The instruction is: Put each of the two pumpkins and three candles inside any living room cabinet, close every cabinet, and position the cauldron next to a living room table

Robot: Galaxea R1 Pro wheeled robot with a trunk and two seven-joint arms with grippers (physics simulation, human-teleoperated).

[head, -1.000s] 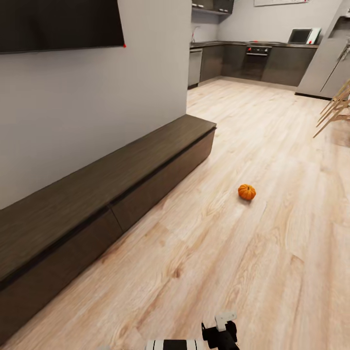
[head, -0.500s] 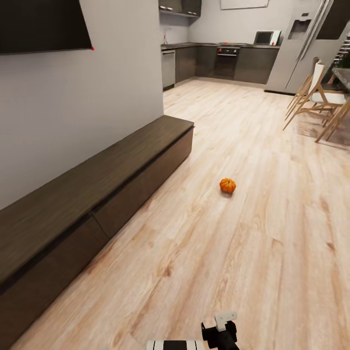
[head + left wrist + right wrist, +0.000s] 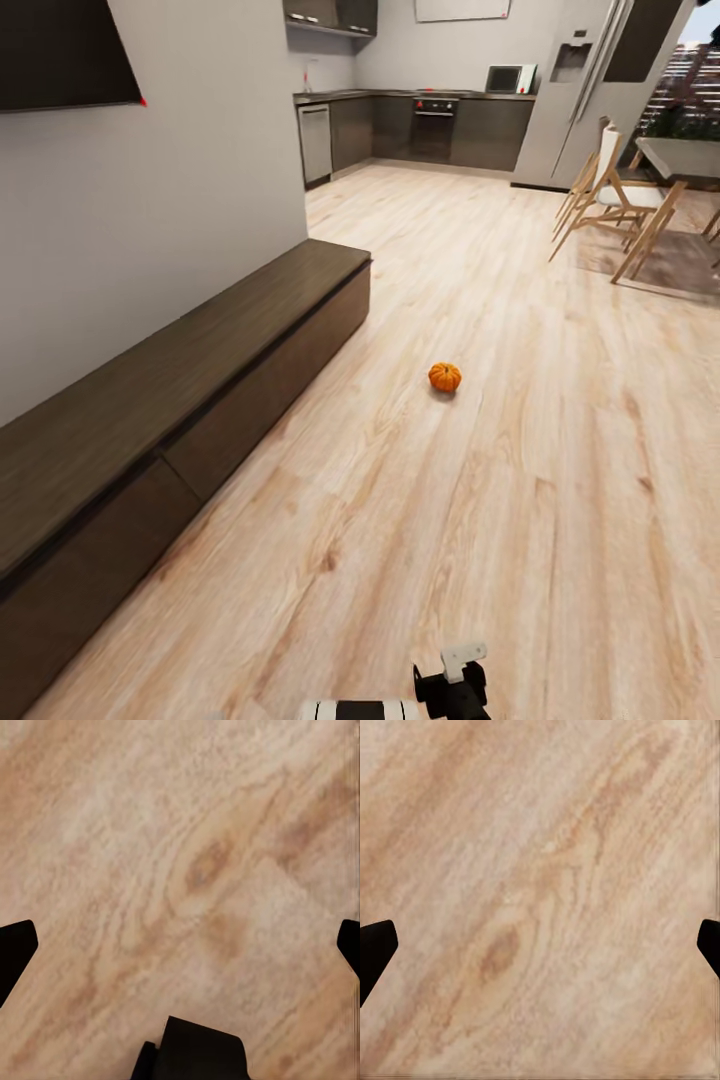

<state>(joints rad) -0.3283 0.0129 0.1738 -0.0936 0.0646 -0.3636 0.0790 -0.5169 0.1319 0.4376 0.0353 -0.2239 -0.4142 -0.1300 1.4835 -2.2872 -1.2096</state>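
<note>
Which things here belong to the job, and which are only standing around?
For the job:
pumpkin on the floor
long dark cabinet by the wall, drawers shut

Just there:
chairs
dining table
fridge
oven

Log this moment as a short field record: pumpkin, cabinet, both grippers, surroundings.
pumpkin: one pumpkin sits alone on the wood floor, apart from the cabinet
cabinet: long dark cabinet along the wall, drawers shut
left gripper: left gripper open, empty, over bare floor
right gripper: right gripper open, empty, over bare floor
surroundings: kitchen behind, dining chairs to the right
</note>
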